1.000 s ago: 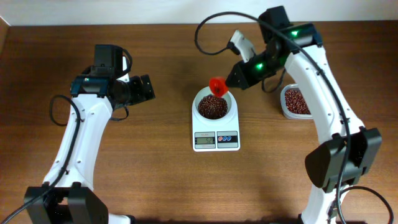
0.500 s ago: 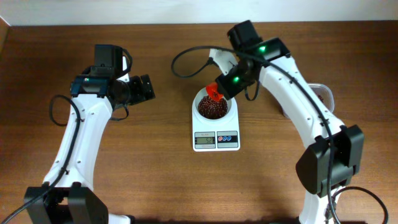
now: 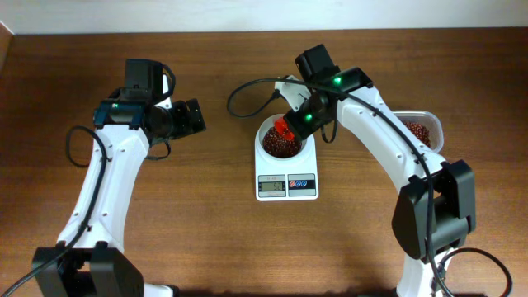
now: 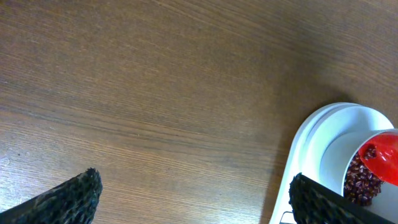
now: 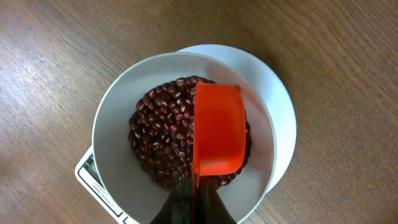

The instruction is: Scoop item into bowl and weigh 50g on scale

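The white bowl [image 3: 306,148] stands on the white scale [image 3: 286,171] at the table's middle, and dark red-brown beans [image 3: 279,147] cover its bottom. My right gripper [image 3: 299,122] is shut on the handle of a red scoop [image 3: 285,129]. In the right wrist view the scoop [image 5: 217,134] hangs tilted just over the beans [image 5: 161,130] inside the bowl [image 5: 112,118], with the gripper [image 5: 198,186] below it. My left gripper [image 3: 195,118] stands open and empty over bare wood, left of the scale. Its wrist view shows the bowl [image 4: 339,143] and scoop [image 4: 380,155] at the right edge.
A clear plastic tub [image 3: 432,125] holding more beans [image 3: 417,132] sits at the right, behind my right arm. The scale's grey display [image 3: 271,186] and three round buttons [image 3: 301,181] face the front edge. A black cable loops above the bowl.
My right arm has swung left, uncovering the tub, and the scoop has gone from the bowl's far rim to low over the beans. The left arm has not moved.
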{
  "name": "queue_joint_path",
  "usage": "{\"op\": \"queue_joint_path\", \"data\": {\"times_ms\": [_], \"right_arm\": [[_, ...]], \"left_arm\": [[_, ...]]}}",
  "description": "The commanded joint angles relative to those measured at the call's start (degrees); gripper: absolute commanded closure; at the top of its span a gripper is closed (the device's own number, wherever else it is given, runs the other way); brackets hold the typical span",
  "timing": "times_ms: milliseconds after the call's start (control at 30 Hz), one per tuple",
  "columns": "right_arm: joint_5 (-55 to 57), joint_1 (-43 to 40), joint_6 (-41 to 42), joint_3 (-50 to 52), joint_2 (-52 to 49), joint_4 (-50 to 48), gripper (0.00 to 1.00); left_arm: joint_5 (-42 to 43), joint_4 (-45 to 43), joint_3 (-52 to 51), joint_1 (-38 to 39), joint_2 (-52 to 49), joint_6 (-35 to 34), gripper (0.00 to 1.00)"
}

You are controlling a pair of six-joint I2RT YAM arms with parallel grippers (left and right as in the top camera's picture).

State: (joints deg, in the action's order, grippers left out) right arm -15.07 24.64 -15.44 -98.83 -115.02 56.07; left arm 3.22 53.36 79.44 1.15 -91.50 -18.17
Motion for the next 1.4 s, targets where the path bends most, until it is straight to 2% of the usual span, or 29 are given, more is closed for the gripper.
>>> {"op": "queue_joint_path", "data": {"times_ms": [0,167,367,500,667,900,1367], "right_arm": [[-1.0,0.1,-0.6,1.8,0.1,0.7,0.96],[-8.3,0.1,-0.6,1.8,0.1,0.9,0.96],[-8.7,0.0,-0.4,1.8,0.1,2.5,0.96],[-10.1,-0.9,2.9,1.8,0.1,2.6,0.96],[-23.8,-4.4,2.9,1.8,0.1,2.8,0.96],[-36.7,-9.5,2.9,1.8,0.1,3.7,0.96],[-37.1,-11.3,3.9,1.2,0.1,2.6,0.96]], "left_arm": [[0.4,-0.1,0.3,0.2,-0.5,0.2,0.01],[0.4,-0.1,0.3,0.2,-0.5,0.2,0.00],[0.4,-0.1,0.3,0.2,-0.5,0.2,0.01],[0.4,-0.1,0.3,0.2,-0.5,0.2,0.01],[0.4,-0.1,0.3,0.2,-0.5,0.2,0.01],[0.4,-0.1,0.3,0.2,-0.5,0.2,0.01],[0.4,-0.1,0.3,0.2,-0.5,0.2,0.01]]}}
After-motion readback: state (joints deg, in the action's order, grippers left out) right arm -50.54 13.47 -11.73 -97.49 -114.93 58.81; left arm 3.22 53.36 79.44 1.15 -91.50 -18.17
